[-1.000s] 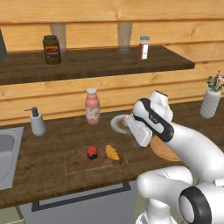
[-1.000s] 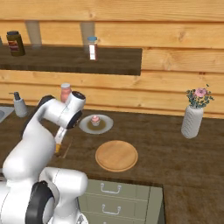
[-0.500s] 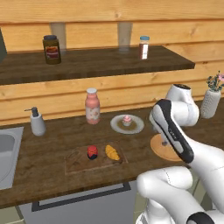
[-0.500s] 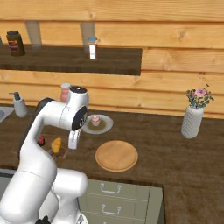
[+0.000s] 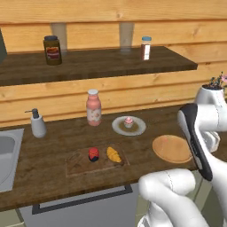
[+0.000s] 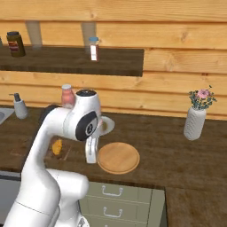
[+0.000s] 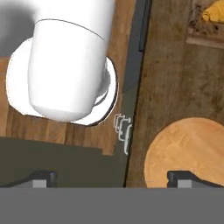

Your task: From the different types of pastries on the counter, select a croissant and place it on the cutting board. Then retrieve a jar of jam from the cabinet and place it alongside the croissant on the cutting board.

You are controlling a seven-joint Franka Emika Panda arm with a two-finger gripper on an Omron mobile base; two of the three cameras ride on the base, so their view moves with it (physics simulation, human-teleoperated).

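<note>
On the dark cutting board point(image 5: 79, 165) the red and dark jar of jam point(image 5: 93, 154) stands just left of the golden croissant point(image 5: 114, 154), both free of the gripper. In the hand view the croissant point(image 7: 214, 10) lies on the board point(image 7: 204, 31) at the top right corner. My gripper point(image 7: 111, 178) is open and empty, pointing down over the counter's front edge beside the round plate. In the right base view it point(image 6: 91, 158) hangs well right of the croissant point(image 6: 56, 146). A pink-frosted cupcake point(image 5: 128, 121) sits on a grey plate point(image 5: 119, 128) on the counter point(image 5: 53, 144).
A round tan wooden plate point(image 5: 172, 148) lies right of the board. A pink bottle point(image 5: 93, 107), a soap dispenser point(image 5: 37, 124) and a sink point(image 5: 6, 155) stand to the left, a vase point(image 6: 196, 122) to the right. The wall shelf holds a brown jar point(image 5: 52, 50) and a white bottle point(image 5: 146, 48).
The arm has swung right and back, away from the board and the cupcake plate, toward the counter's front edge. Jar and croissant stay on the board. The gripper stays open.
</note>
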